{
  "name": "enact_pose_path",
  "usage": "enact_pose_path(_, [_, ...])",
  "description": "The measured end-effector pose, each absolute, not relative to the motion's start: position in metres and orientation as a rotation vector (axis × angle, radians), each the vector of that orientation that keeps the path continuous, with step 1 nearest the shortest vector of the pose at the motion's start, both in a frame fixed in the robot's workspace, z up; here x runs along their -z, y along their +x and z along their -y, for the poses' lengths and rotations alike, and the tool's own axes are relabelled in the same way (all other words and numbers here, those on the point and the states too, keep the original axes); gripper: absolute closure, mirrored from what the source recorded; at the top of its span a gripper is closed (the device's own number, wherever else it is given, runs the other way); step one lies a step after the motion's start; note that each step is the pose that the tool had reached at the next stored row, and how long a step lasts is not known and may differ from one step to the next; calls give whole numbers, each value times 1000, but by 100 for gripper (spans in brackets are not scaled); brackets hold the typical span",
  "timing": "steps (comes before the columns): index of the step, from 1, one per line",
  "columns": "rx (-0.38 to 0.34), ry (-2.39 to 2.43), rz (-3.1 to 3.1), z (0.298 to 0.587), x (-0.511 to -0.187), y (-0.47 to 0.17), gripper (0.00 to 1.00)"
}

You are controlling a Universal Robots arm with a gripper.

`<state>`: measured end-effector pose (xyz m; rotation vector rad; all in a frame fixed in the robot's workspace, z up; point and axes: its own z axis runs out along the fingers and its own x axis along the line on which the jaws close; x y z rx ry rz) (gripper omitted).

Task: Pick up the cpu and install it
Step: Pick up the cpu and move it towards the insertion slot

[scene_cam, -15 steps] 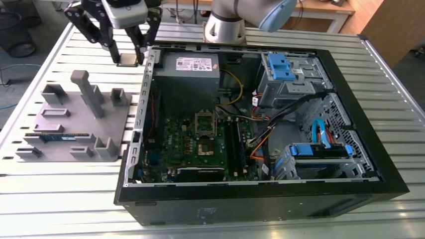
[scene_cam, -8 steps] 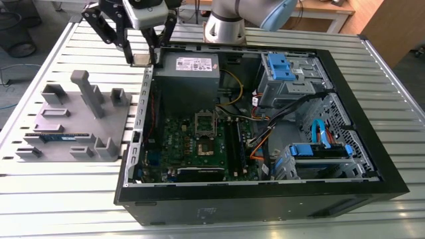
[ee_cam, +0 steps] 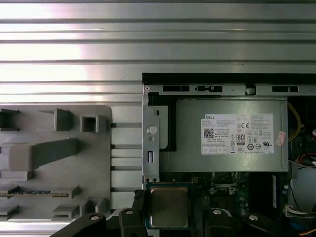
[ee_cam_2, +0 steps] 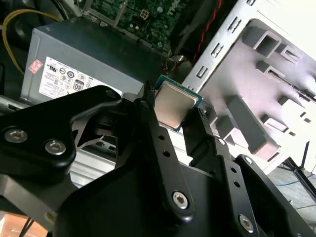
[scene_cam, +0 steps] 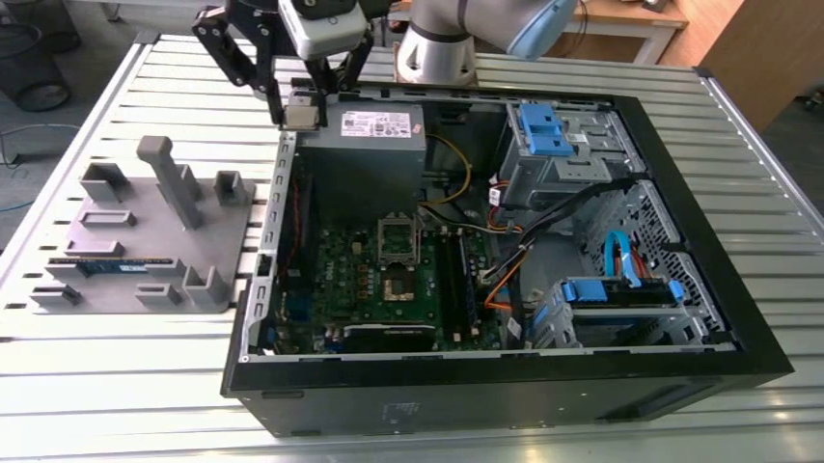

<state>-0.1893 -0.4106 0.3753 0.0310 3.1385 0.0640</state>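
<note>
Exterior view: the gripper (scene_cam: 305,116) hangs over the computer case (scene_cam: 515,391) by the power supply (scene_cam: 367,145), seemingly pinching the cpu (scene_cam: 303,119). Second wrist view: fingers (ee_cam_2: 148,111) clamp the cpu (ee_cam_2: 174,104) by its edges. First wrist view: the cpu (ee_cam: 169,206) sits level; carrying it well probably means holding it flat.

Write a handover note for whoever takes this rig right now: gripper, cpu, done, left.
Gripper: fingers shut on the cpu, gripping it by its edges.
Position: cpu held in the air above the case wall beside the power supply, between the grey parts tray and the motherboard.
Done: cpu picked up.
Left: install. The cpu is not in the socket on the motherboard.
</note>
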Motion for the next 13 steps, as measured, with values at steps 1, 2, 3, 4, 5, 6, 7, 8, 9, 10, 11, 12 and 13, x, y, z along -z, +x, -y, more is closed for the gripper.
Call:
enact_pose_path(1, [-64,31,-3138,411,-375,-186,53])
enact_pose_path(2, [-64,31,-3138,411,-375,-183,53])
enact_pose_path(3, [-64,31,-3138,411,-375,-180,53])
enact_pose_path(4, [-64,31,-3139,411,-375,-177,53])
enact_pose_path(5, [-64,31,-3139,411,-375,-174,53])
enact_pose_path(6, [-64,31,-3139,411,-375,-171,53])
enact_pose_path(7, [-64,31,-3139,411,-375,-167,53])
enact_pose_path(8, [-64,31,-3138,411,-375,-164,53])
enact_pose_path(9, [-64,31,-3138,411,-375,-161,53])
enact_pose_path(10, [-64,31,-3139,411,-375,-158,53])
enact_pose_path(11, [-64,31,-3138,411,-375,-155,53])
enact_pose_path(12, [-64,31,-3138,411,-375,-152,53])
enact_pose_path(13, [-64,31,-3138,411,-375,-148,53])
